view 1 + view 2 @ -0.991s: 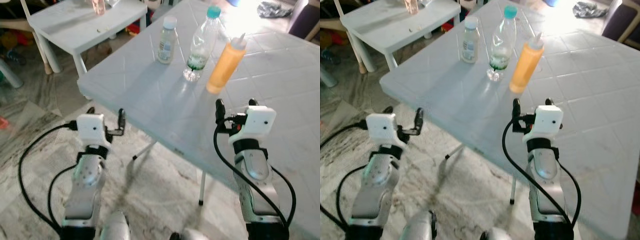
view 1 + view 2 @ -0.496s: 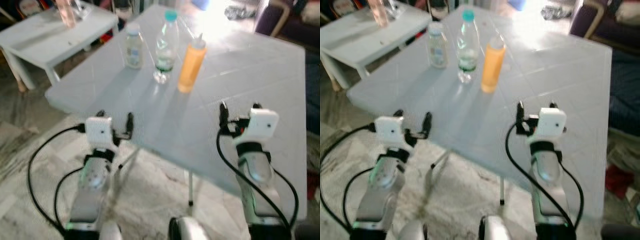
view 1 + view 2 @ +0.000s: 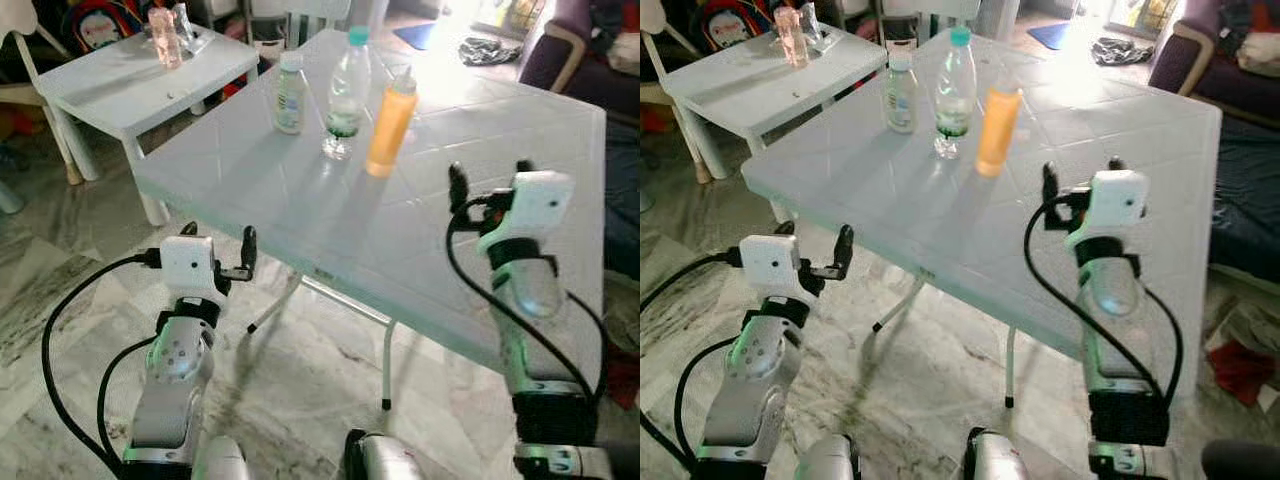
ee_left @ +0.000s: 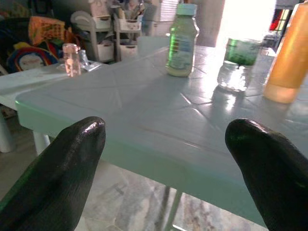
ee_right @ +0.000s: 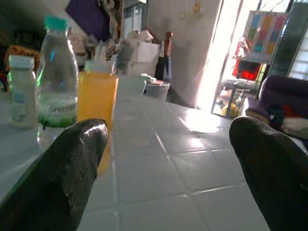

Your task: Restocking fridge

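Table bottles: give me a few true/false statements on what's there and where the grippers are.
1. Three bottles stand on the table. True.
2. The orange bottle lies on its side. False: it stands upright.
3. The clear bottle stands between the white bottle and the orange one. True.
4. The right gripper holds the orange bottle. False: its jaws are open and empty, above the table.
5. The left gripper is over the tabletop. False: it hangs off the table's near edge, jaws open.
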Controlling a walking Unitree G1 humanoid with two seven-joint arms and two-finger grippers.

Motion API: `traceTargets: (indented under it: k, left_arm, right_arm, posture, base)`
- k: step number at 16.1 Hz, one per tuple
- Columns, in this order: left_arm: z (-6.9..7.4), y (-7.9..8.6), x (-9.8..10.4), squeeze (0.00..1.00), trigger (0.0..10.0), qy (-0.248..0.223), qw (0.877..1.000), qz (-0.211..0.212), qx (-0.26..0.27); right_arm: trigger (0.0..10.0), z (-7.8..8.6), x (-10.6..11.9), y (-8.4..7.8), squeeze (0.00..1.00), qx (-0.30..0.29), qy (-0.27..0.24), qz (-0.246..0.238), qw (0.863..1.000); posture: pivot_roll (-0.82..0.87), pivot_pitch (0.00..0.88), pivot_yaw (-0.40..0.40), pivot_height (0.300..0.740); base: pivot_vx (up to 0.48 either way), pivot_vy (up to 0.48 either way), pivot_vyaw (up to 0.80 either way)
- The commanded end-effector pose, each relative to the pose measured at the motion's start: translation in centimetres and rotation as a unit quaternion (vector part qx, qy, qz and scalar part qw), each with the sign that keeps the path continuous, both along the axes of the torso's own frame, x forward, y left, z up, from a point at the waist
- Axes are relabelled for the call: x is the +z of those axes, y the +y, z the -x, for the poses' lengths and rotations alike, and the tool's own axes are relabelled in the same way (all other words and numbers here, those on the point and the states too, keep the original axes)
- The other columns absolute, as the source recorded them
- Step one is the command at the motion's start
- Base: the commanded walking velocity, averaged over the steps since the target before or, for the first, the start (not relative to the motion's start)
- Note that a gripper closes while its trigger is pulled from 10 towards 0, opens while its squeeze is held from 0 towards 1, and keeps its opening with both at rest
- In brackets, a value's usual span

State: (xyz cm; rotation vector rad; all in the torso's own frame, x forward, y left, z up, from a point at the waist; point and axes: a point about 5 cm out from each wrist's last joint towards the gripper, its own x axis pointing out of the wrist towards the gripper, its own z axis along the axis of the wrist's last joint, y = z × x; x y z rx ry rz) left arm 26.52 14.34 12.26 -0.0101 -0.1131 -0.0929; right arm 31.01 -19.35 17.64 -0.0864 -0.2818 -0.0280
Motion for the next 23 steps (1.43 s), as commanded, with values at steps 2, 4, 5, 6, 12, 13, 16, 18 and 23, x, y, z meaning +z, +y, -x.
traceTargets:
  k: [2,4,5,6,12,13,16,18,23]
  left_arm:
    - [0.3,0.2,0.3,0.0,10.0,-0.001,1.0,-0.004,0.004]
    - [0.5,1.0,-0.4,0.0,10.0,0.017,0.999,-0.009,0.031]
    - [0.7,1.3,-0.5,0.0,10.0,0.021,0.999,-0.013,0.035]
    - [1.0,1.8,-0.8,0.0,10.0,0.025,0.999,-0.018,0.04]
    - [1.7,2.8,-2.2,0.0,10.0,0.034,0.998,-0.032,0.045]
    - [1.7,2.7,-2.2,0.0,10.0,0.035,0.998,-0.036,0.045]
    - [1.9,2.5,-2.3,0.0,10.0,0.033,0.998,-0.032,0.032]
    - [1.3,2.0,-2.1,0.0,10.0,0.024,0.999,-0.025,0.027]
    - [1.3,1.3,-1.9,0.0,10.0,0.019,1.0,-0.013,0.017]
  right_arm:
    - [10.0,0.4,-0.8,0.1,0.0,-0.003,0.011,-0.005,1.0]
    - [10.0,1.1,-1.5,0.6,0.0,-0.003,0.02,-0.015,1.0]
    - [10.0,1.5,-1.7,0.7,0.0,-0.011,0.024,-0.027,0.999]
    - [10.0,2.2,-2.1,0.9,0.0,-0.021,0.029,-0.048,0.998]
    - [10.0,5.9,-6.1,0.6,0.0,-0.052,0.089,-0.086,0.991]
    - [10.0,5.8,-6.2,0.6,0.0,-0.064,0.095,-0.095,0.989]
    - [10.0,6.0,-5.4,1.9,0.0,-0.033,0.079,-0.076,0.993]
    - [10.0,5.7,-5.3,1.9,0.0,-0.025,0.075,-0.078,0.994]
    - [10.0,5.0,-4.8,1.3,0.0,-0.036,0.066,-0.073,0.994]
  posture:
    - [0.12,0.17,-0.04,0.74]
    - [0.12,0.159,-0.037,0.74]
    - [0.12,0.152,-0.037,0.74]
    - [0.12,0.13,-0.035,0.74]
    - [0.13,0.037,-0.014,0.74]
    - [0.13,0.021,-0.01,0.74]
    - [0.12,0.027,-0.012,0.74]
    - [0.12,0.041,-0.014,0.74]
    - [0.12,0.052,-0.023,0.74]
  base:
    - [0.0,0.0,0.0]
    - [0.0,0.0,0.0]
    - [0.0,0.0,0.0]
    - [0.0,0.0,0.0]
    - [0.0,0.0,0.0]
    - [0.0,0.0,0.0]
    - [0.0,0.0,0.0]
    - [0.332,0.0,0.0]
    - [0.421,0.0,0.0]
